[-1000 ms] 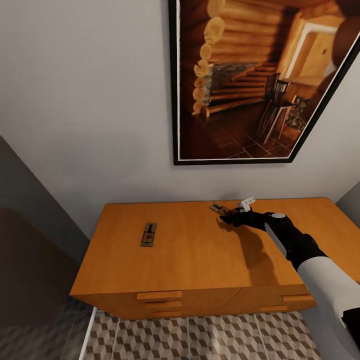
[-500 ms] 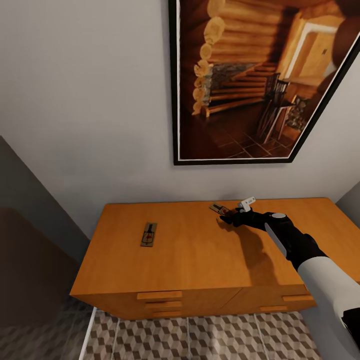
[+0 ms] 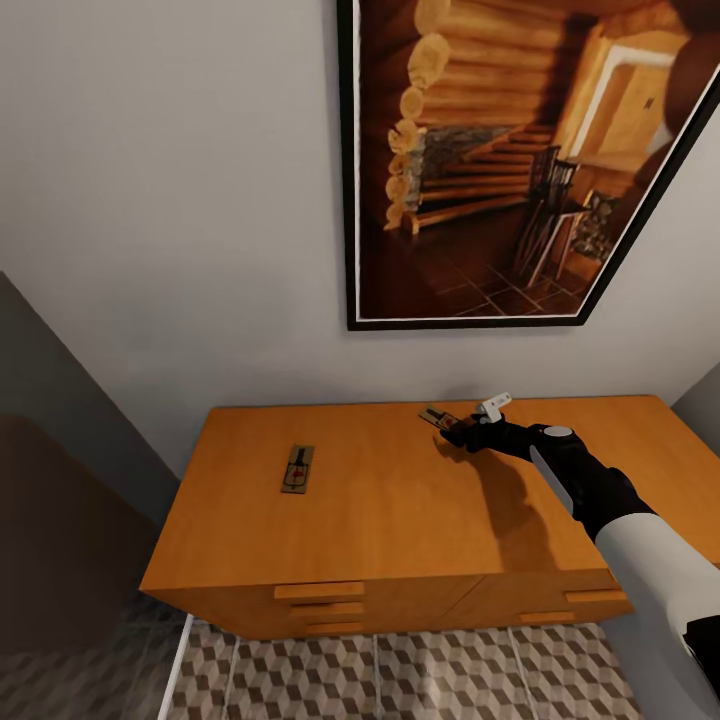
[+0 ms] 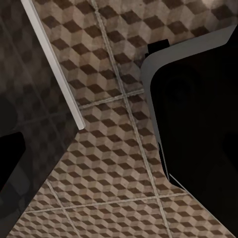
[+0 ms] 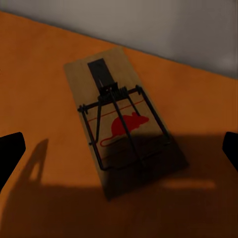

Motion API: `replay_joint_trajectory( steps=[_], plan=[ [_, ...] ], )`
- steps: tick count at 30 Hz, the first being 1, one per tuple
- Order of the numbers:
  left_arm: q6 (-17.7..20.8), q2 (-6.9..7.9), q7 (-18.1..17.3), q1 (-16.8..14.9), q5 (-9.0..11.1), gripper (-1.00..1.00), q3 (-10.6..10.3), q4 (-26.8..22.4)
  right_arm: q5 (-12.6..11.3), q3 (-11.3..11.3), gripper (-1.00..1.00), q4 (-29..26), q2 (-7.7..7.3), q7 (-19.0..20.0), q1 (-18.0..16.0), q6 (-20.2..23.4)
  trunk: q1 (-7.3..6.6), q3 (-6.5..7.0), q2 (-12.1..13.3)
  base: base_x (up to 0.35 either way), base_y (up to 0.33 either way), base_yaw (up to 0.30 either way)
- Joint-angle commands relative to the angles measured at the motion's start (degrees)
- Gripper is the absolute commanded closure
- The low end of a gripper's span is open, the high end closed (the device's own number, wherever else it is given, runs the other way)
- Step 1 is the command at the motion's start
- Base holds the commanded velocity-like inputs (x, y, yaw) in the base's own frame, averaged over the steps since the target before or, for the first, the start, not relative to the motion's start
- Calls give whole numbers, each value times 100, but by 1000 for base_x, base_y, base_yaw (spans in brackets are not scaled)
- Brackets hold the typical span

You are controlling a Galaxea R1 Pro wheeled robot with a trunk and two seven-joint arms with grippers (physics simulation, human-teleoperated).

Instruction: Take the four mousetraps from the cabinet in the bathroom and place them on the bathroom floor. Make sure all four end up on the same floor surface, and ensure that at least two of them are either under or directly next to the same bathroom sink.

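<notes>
Two mousetraps lie on the top of the orange-brown cabinet. One mousetrap rests near the left end, by itself. The other mousetrap sits near the back edge, brown wood with a dark wire spring and a red mouse print. My right gripper is open and hovers just over this trap, its black fingers spread wide on both sides of it without touching. In the left wrist view my left gripper hangs low over the cube-patterned bathroom floor, one dark finger at the frame's edge, nothing held.
A large framed picture hangs on the grey wall behind the cabinet. Drawer handles face me along the cabinet front. Patterned floor runs below it, with a white strip at its left border. My dark base stands beside the left arm.
The right gripper has crept a touch closer to the back mousetrap. Both traps lie where they were.
</notes>
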Motion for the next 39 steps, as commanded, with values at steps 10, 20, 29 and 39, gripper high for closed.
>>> replay_joint_trajectory(
  steps=[10, 20, 29, 39],
  plan=[
    [-35, -4, -3, -6, 47, -100, -48, 19, -60, 17, -100, -10, -3, -8, -5, 9, 3, -10, -10, 0, 0, 0],
    [-35, -4, -1, -6, 47, -100, -48, 19, -60, 16, -100, -7, -8, 3, -5, 1, 3, -10, -10, 0, 0, 0],
    [-35, -4, -4, -6, 47, -100, -48, 19, -54, 14, -100, -9, -9, 6, -5, 1, 3, -10, -10, 0, 0, 0],
    [-35, -4, -5, -6, 47, -100, -48, 19, -51, 14, -100, -7, -9, 2, -5, 1, 3, -10, -10, 0, 0, 0]
  ],
)
